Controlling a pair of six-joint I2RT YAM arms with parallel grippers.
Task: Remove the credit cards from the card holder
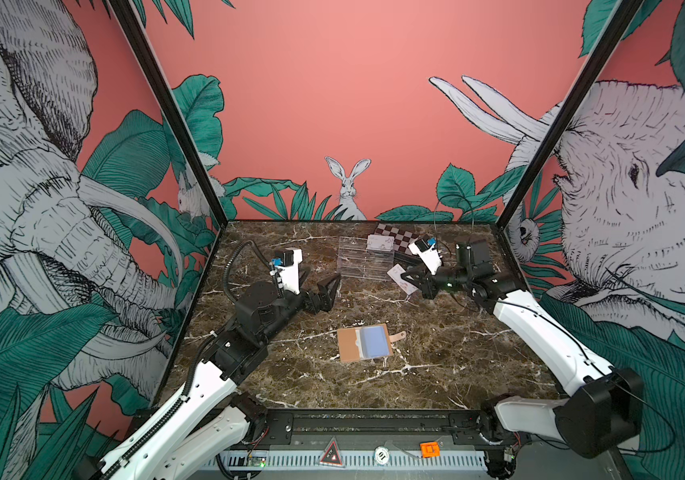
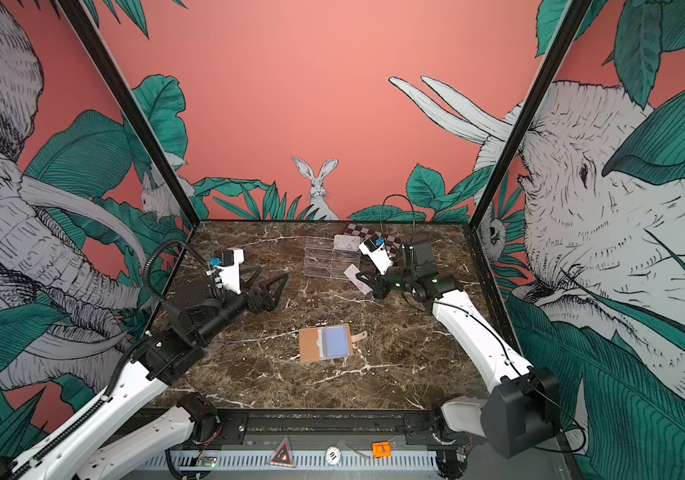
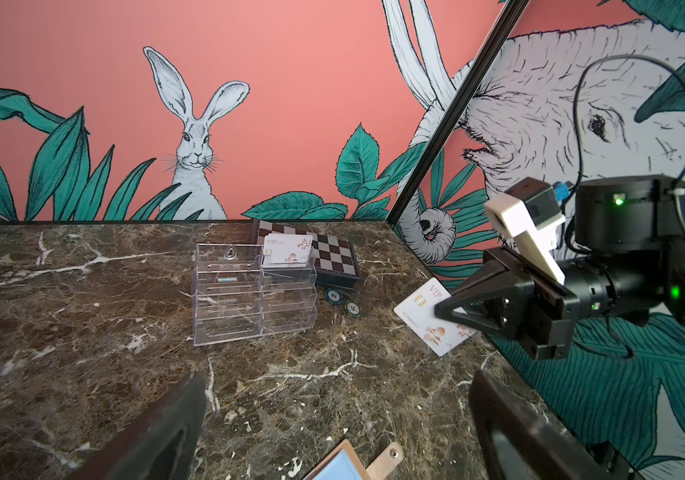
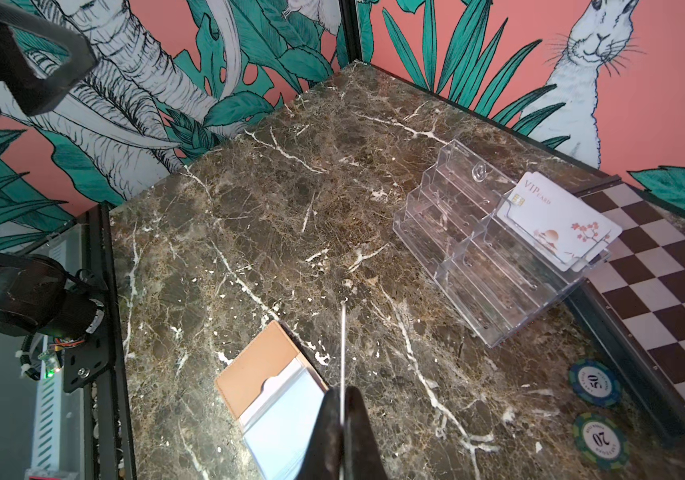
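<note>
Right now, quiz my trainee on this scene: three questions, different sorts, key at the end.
1. True or false: the left claw is open and empty.
2. Fill in: the right claw is shut on a ____.
3. The other card stands in: A holder, B tray, C checkered box.
Key: 1 true; 2 card; 3 A.
</note>
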